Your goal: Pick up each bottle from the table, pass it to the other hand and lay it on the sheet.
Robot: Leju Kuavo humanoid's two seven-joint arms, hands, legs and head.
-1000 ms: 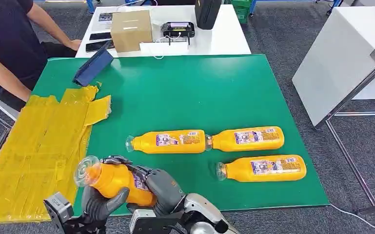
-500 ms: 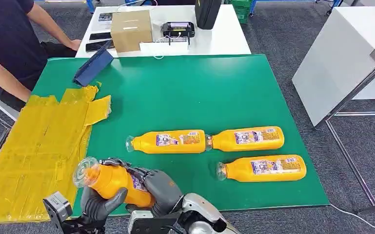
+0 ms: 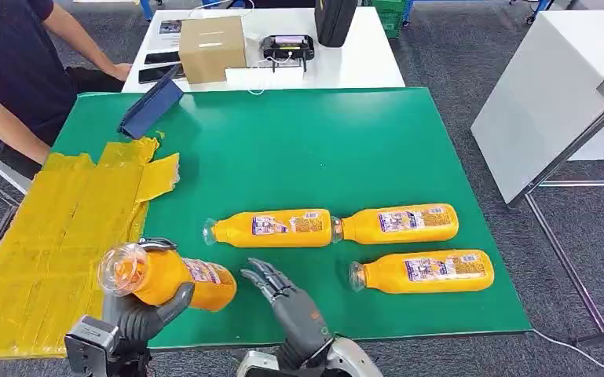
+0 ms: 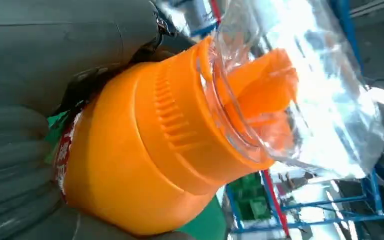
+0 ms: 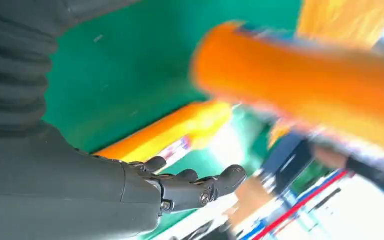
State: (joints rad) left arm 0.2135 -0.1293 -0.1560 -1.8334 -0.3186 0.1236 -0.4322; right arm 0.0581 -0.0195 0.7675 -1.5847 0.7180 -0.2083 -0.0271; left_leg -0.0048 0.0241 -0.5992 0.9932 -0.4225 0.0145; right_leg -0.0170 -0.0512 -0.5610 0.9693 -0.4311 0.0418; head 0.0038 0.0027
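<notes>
My left hand (image 3: 143, 314) grips an orange bottle (image 3: 165, 276) with a clear cap, holding it above the table's front left, its cap end over the yellow sheet (image 3: 55, 236). The same bottle (image 4: 170, 145) shows close up in the left wrist view. My right hand (image 3: 287, 297) is apart from it just to the right, fingers spread and holding nothing; in the right wrist view its fingers (image 5: 199, 187) are extended and the bottle (image 5: 299, 82) is a blur beyond them. Three more orange bottles lie on the green mat: one (image 3: 271, 228), one (image 3: 397, 223) and one (image 3: 424, 271).
A dark blue folder (image 3: 151, 106) lies at the mat's far left. Behind the green mat (image 3: 314, 149), a white table carries a cardboard box (image 3: 211, 49) and a black device (image 3: 286, 49). A person (image 3: 16, 71) sits at the left, and a white table (image 3: 550, 94) stands on the right.
My right hand has let go of the bottle and drawn away to the right with its fingers spread. My left hand now holds the bottle alone and has carried it left towards the sheet.
</notes>
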